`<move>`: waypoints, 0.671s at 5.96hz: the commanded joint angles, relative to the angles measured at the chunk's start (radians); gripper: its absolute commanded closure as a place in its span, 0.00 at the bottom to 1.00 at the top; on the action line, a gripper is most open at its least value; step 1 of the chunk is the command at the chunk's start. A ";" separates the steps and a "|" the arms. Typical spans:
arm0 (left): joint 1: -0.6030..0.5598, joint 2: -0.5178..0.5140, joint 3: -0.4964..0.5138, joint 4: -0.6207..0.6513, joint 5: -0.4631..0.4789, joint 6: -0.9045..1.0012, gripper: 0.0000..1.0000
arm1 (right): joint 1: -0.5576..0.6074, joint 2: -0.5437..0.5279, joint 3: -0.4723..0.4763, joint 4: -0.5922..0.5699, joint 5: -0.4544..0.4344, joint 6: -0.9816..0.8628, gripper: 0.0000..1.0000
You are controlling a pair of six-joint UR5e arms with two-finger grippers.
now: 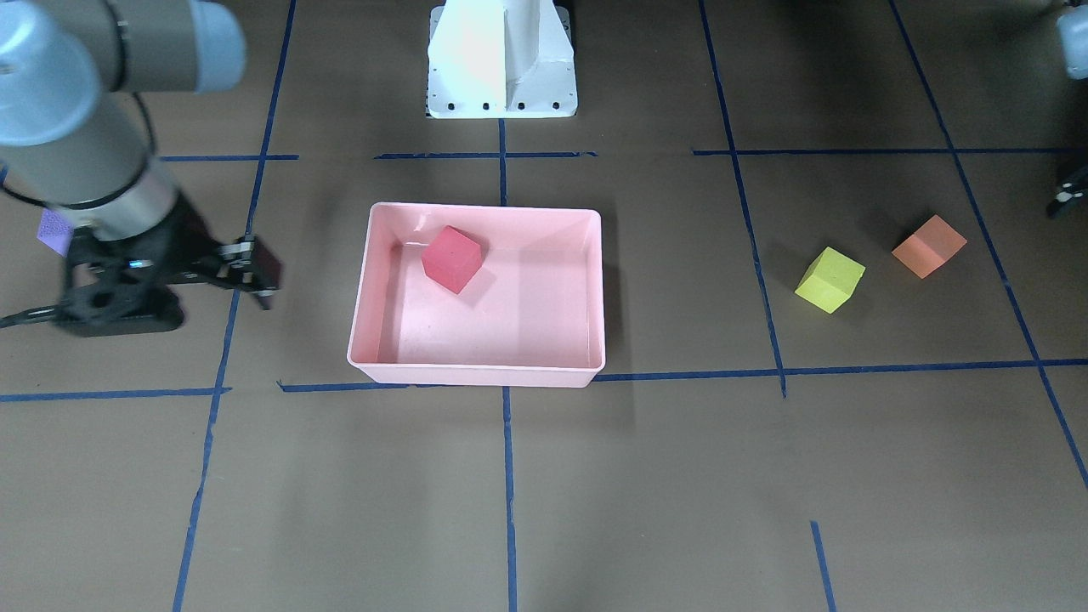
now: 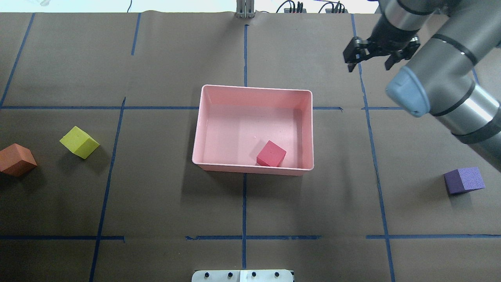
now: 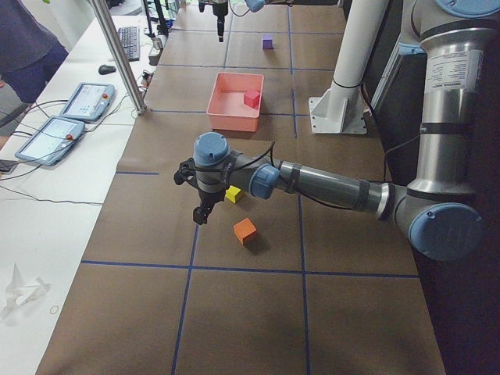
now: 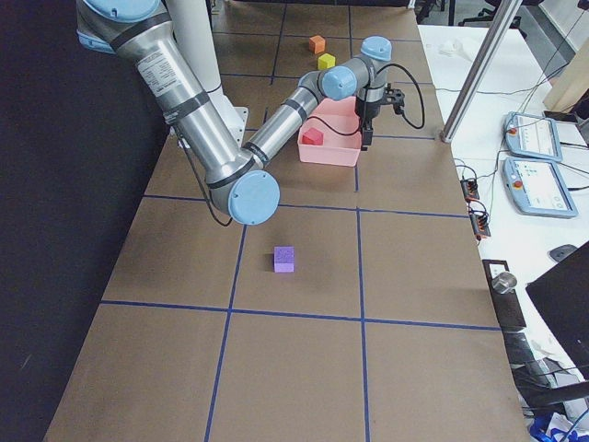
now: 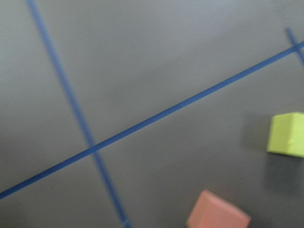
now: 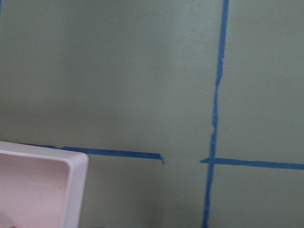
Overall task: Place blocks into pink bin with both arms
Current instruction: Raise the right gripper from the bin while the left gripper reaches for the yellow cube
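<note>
My right jaws hang spread and empty just off a corner of the pink bin [image 2: 253, 89], with its rolled rim close beside them and bare brown tabletop [image 2: 156, 196] on their other sides. The red block [image 2: 271, 153] sits inside the bin, near the wall toward my base. The purple block [image 2: 464, 180] lies well behind those jaws. My left jaws hover near the yellow-green block [image 2: 79, 141] and the orange block [image 2: 16, 159]; I cannot tell whether they are spread. Blue tape lines [image 2: 244, 203] grid the tabletop.

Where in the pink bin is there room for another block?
The shallow pale pink plastic bin has bare floor along its far wall and toward the yellow-green foam cube. Crowded only at the robot-side wall, around the red foam cube.
</note>
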 commanded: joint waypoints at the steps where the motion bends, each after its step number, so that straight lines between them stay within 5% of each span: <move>1: 0.193 -0.018 -0.005 -0.097 0.003 -0.141 0.00 | 0.173 -0.174 0.003 0.016 0.084 -0.383 0.00; 4: 0.386 -0.035 0.042 -0.264 0.184 -0.327 0.00 | 0.408 -0.365 0.004 0.013 0.138 -0.807 0.00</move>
